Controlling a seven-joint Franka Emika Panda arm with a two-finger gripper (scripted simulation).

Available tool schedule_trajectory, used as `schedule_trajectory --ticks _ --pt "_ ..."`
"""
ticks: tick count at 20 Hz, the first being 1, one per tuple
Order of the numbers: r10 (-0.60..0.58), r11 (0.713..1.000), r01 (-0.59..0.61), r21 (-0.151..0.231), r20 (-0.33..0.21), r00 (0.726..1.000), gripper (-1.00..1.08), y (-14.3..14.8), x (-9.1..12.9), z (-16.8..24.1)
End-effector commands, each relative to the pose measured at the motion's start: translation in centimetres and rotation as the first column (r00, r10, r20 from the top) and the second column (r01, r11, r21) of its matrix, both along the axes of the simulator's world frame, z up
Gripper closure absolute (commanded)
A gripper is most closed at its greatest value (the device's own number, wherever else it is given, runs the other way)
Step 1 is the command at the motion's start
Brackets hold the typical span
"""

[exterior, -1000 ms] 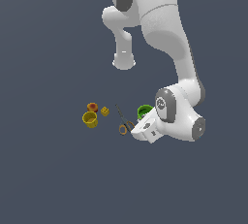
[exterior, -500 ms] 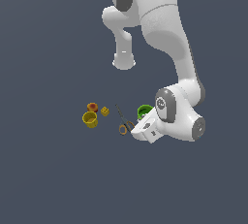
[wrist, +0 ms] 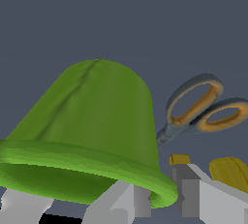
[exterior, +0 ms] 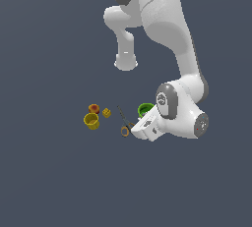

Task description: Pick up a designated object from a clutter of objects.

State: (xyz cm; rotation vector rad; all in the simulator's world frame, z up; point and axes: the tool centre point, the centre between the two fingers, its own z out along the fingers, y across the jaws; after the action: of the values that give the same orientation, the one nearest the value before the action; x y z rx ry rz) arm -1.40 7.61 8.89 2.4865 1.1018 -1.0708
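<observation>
The arm bends low over the grey floor, its pincer [exterior: 146, 127] set right at the green cup [exterior: 144, 109], which lies partly hidden behind the wrist on the exterior view's right side of the clutter. In the wrist view the green cup [wrist: 92, 136] fills most of the picture; one grey finger [wrist: 121, 203] crosses the cup's rim from the front, and a second finger [wrist: 203, 194] stands outside the rim, beside the cup wall. The rim thus lies between the two fingers, but whether the pads press on it cannot be told from either view, so the pincer's grip remains uncertain. The orange-handled scissors [exterior: 124, 123] lie just beside the cup, toward the exterior view's left, their loops [wrist: 203, 106] near the outer finger. Farther toward the exterior view's left, well apart from the pincer, stand the yellow cup [exterior: 91, 121], the red-orange round piece [exterior: 94, 108] and the small yellow block [exterior: 107, 113].
</observation>
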Motion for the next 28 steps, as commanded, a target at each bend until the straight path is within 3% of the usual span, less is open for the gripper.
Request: schedule_trajectory --ticks 1,9,28 --pt "0.0 1.0 0.0 0.0 0.002 1.0 1.08 -0.5 -0.2 1.3" --pt "-0.001 1.0 0.001 0.0 0.002 1.0 1.08 -3.2 -1.9 7.7" --pt "-0.004 1.0 0.004 0.002 0.002 1.0 1.08 -11.8 -7.0 29.0"
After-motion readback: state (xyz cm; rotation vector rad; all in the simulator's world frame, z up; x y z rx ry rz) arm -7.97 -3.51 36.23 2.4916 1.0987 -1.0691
